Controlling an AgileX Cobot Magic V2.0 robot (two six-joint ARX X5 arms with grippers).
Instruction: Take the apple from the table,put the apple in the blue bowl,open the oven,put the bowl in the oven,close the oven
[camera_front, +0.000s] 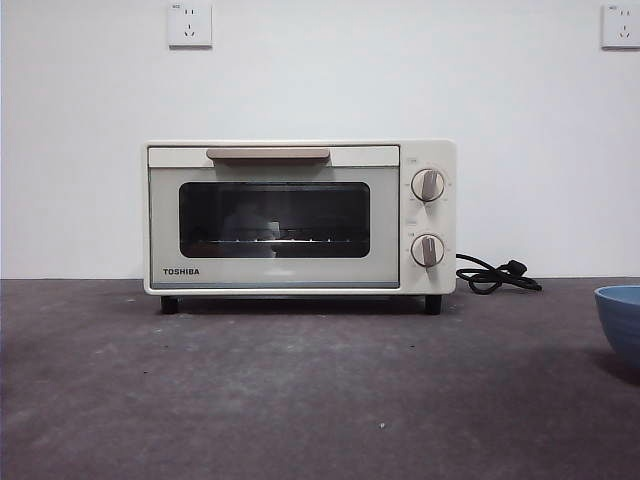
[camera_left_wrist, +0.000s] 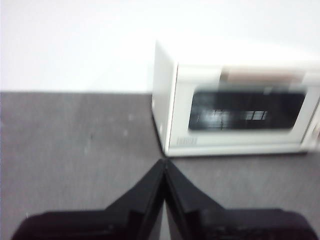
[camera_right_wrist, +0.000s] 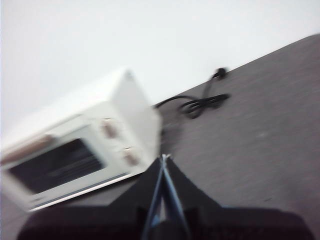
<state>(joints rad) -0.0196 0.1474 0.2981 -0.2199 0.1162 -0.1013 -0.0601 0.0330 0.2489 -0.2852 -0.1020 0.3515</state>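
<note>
Cream-white oven (camera_front: 300, 217), light-blue bowl (camera_front: 620, 322), mottled dark-grey table (camera_front: 300, 400).

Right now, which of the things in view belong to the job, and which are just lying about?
Part of the job:
oven, door shut
blue bowl, at the table's edge of view
table
The apple is not in view.

Just lying about:
black cord
two wall sockets

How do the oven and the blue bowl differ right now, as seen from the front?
The oven is cream-white and boxy; the blue bowl is light blue and rounded. The oven stands whole in the middle, back by the wall; the bowl sits nearer the camera, cut off by the right edge. The oven's door is shut; the bowl's inside cannot be seen. Both rest on the table, with no gripper touching either.
</note>
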